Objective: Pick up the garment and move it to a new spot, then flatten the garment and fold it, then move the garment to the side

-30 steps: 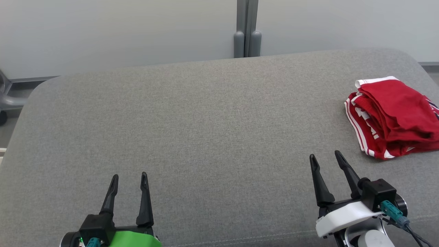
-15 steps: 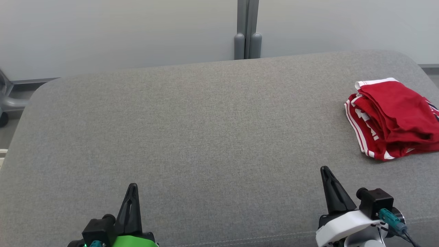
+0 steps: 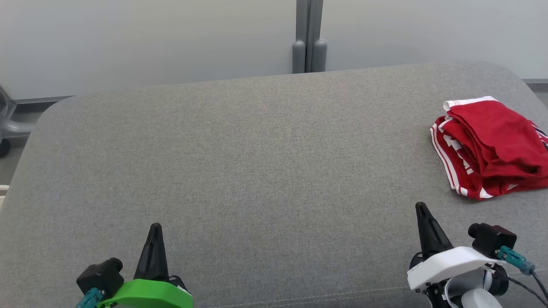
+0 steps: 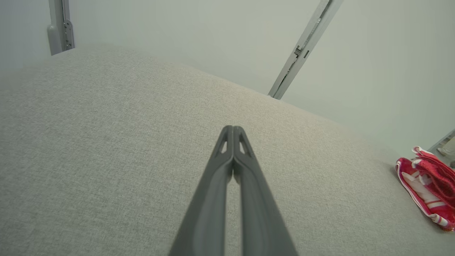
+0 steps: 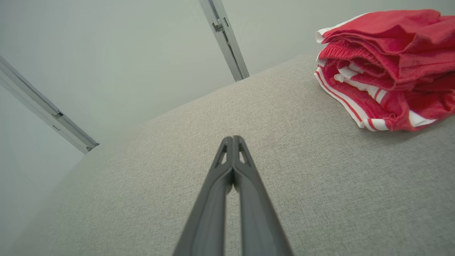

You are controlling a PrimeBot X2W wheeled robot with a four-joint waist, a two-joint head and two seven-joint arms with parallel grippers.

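Note:
The garment (image 3: 492, 145) is red with white stripes and lies folded in a thick bundle at the right edge of the grey cushioned surface (image 3: 265, 162). It also appears at the far right of the left wrist view, garment (image 4: 428, 192), and at the upper right of the right wrist view, garment (image 5: 387, 67). My left gripper (image 3: 155, 226) rests low at the front left, shut and empty, far from the cloth. My right gripper (image 3: 421, 207) is at the front right, shut and empty, a short way in front of the bundle. Both pairs of fingers press together in the wrist views, left gripper (image 4: 233, 128) and right gripper (image 5: 233, 138).
A pale wall with a grey vertical post (image 3: 309, 36) stands behind the cushion. A grey chair base (image 3: 6, 124) shows at the far left on the floor. The cushion's rounded corners fall away at the back left and back right.
Both grippers went from open to shut. Both wrists have since rolled, the left shifting slightly left and the right shifting slightly right. The garment has not moved.

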